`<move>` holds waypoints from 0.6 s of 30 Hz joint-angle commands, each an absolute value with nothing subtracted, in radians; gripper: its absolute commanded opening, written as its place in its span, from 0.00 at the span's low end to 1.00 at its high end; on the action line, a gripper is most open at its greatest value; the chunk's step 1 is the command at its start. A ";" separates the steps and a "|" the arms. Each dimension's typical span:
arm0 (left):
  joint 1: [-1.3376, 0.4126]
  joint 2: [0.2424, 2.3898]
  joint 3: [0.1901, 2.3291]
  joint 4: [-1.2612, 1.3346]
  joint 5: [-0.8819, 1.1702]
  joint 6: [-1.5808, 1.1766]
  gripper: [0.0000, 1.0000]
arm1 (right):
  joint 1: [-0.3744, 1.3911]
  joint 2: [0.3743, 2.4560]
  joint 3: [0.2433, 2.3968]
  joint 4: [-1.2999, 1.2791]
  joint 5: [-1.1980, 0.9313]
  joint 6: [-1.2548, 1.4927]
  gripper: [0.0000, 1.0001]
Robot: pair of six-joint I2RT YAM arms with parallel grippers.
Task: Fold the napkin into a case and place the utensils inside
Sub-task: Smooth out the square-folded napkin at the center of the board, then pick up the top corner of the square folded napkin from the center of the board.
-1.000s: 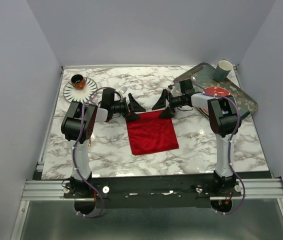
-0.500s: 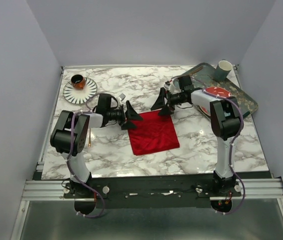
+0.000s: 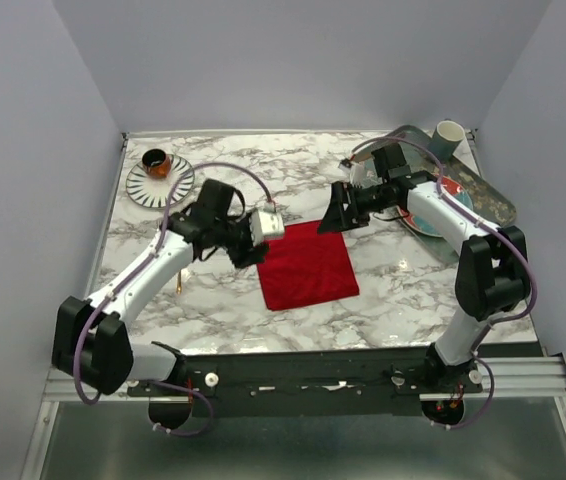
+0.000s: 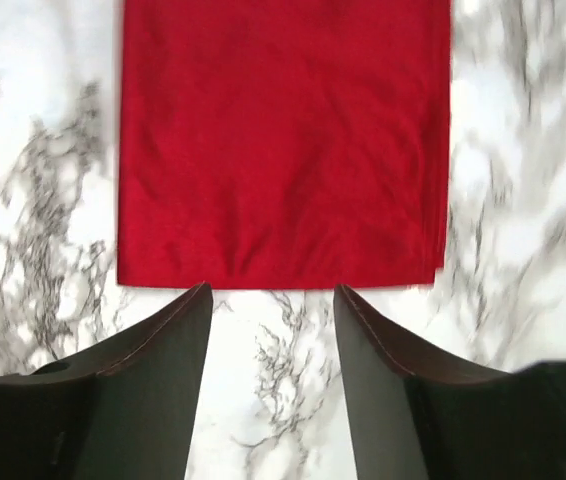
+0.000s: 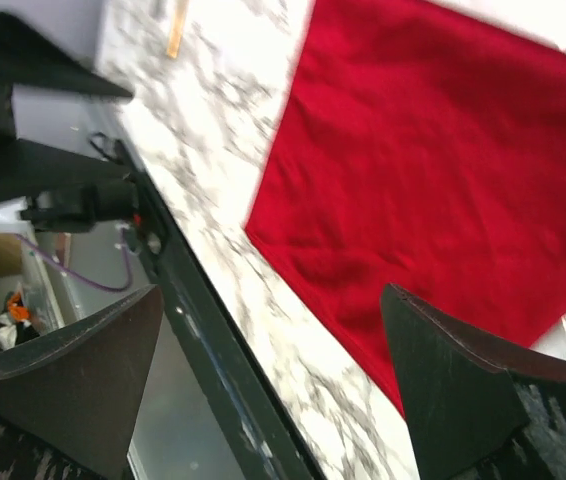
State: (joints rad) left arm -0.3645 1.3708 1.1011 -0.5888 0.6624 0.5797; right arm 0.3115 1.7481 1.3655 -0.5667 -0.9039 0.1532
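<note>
Above the marble table (image 3: 403,290), my left gripper (image 4: 272,292) holds its fingers apart just short of the napkin (image 4: 283,140); my right gripper (image 5: 273,292) gapes wide near its corner, both empty.

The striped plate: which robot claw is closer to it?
Left. The left gripper hangs at the left edge of the napkin, the side toward the plate; the right gripper is at its far right corner, farther off.
</note>
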 commanded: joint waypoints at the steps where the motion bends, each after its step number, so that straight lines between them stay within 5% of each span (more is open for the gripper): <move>1: -0.506 1.301 0.867 -0.672 0.419 1.184 0.61 | 0.311 1.733 1.319 -0.758 -0.738 0.023 0.95; 9: -0.624 1.489 0.937 -0.589 0.385 1.094 0.48 | 0.311 1.723 1.250 -0.790 -0.626 -0.043 0.66; 18: -0.635 1.670 1.025 -0.630 0.298 1.108 0.39 | 0.310 1.743 1.216 -0.790 -0.565 -0.052 0.60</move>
